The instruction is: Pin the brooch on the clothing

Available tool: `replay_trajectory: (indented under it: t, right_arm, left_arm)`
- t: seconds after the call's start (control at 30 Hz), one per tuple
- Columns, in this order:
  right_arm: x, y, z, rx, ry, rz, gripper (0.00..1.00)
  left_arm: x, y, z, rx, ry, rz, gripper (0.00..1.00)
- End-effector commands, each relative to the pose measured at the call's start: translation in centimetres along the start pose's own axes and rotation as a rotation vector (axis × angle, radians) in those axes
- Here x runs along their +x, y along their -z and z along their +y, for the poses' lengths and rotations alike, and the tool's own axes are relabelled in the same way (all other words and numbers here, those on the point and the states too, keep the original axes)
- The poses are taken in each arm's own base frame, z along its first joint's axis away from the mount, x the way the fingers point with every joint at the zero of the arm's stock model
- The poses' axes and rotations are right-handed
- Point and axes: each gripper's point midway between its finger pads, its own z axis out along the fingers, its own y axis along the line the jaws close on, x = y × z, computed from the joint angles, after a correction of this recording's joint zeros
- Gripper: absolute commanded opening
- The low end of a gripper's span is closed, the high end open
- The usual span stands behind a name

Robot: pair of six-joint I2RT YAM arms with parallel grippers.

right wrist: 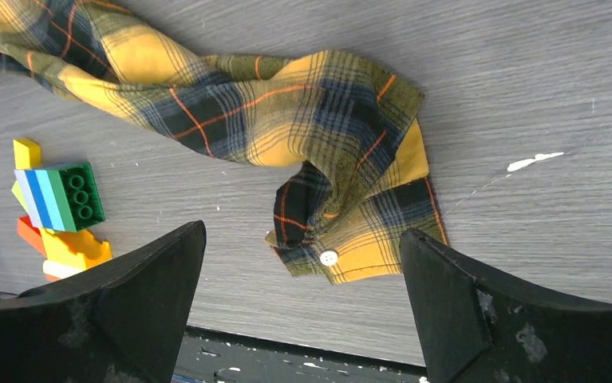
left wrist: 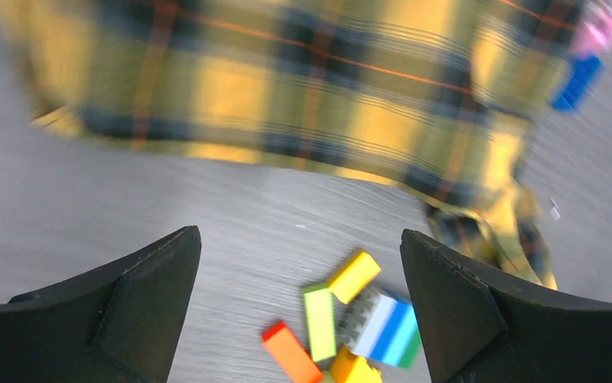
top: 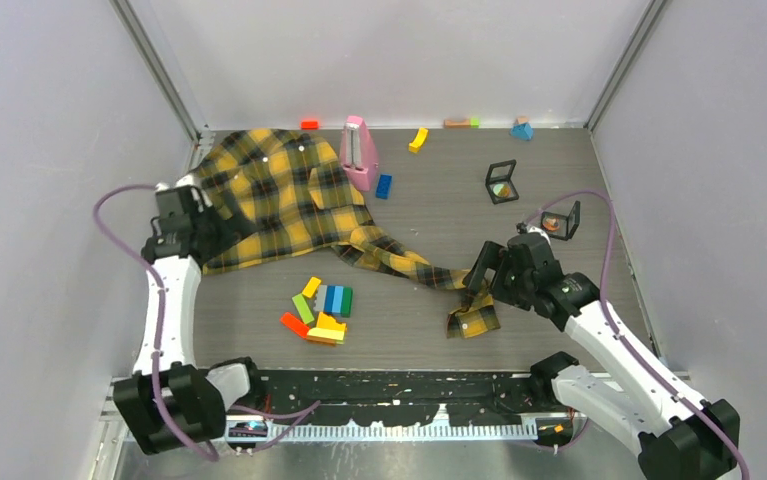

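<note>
The clothing [top: 279, 195], a yellow-and-black plaid shirt, is spread over the far-left part of the counter [top: 429, 220]. Its left edge is met by the left wall. One sleeve is stretched towards the right and near side, and its cuff [top: 474, 318] is bunched close to the counter's near edge.

The brooch [top: 500, 188] is taken to be the small greenish spot inside a black square case [top: 489, 182] on the right half, well apart from the shirt. A second black case [top: 565, 218] is stood just beside the right arm.

The left pincer [top: 214, 222] is held over the shirt's left hem. In the left wrist view the left pincer [left wrist: 299, 239] is spread wide and nothing is gripped. The right pincer [top: 479, 272] is held above the cuff. In its own view the right pincer [right wrist: 303, 231] is likewise spread wide and empty, and the cuff's white button [right wrist: 329, 258] is seen beneath it.

Bare counter is left between the sleeve and the cases. A cluster of coloured bricks [top: 321, 310] is set near the front, between hem and near edge. A pink object [top: 359, 152] and a blue brick [top: 384, 186] are placed just beside the shirt's right edge.
</note>
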Motion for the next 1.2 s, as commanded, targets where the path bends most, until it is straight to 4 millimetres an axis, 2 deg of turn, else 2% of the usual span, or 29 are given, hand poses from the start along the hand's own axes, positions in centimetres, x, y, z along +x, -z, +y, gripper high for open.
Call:
replay_trajectory:
  t: [0.0, 0.1, 0.17, 0.33, 0.4, 0.6, 0.9, 1.17]
  right_arm:
    - [-0.5, -0.4, 1.0, -0.039, -0.003, -0.040, 0.97]
    - [-0.1, -0.6, 0.3, -0.016, -0.001, -0.038, 0.97]
    - [0.3, -0.7, -0.1, -0.006, 0.003, -0.030, 0.97]
    - [1.1, -1.3, -1.3, 0.034, 0.012, -0.019, 0.97]
    - [1.2, -1.7, -1.4, 0.038, 0.006, -0.024, 0.97]
    - [1.0, -2.8, -0.6, -0.004, -0.022, -0.042, 0.96]
    - [1.4, -4.6, 0.6, -0.047, 0.013, 0.005, 0.95]
    - [1.7, -5.3, 0.4, -0.038, 0.022, 0.019, 0.94]
  left_arm:
    - [-1.9, 1.2, 6.6, -0.180, 0.165, -0.155, 1.00]
    - [-1.7, 1.2, 10.9, -0.316, 0.251, -0.193, 1.00]
    - [-1.2, 0.8, 12.9, -0.365, 0.309, -0.182, 1.00]
    - [0.3, -1.2, 16.6, -0.413, 0.489, -0.149, 1.00]
    - [0.4, -1.6, 17.6, -0.448, 0.499, -0.150, 1.00]
    - [-0.2, -2.8, 19.0, -0.481, 0.480, -0.150, 0.99]
    - [0.5, -6.4, 19.4, -0.421, 0.483, -0.071, 0.86]
    - [1.0, -8.4, 20.9, -0.451, 0.475, -0.005, 0.84]
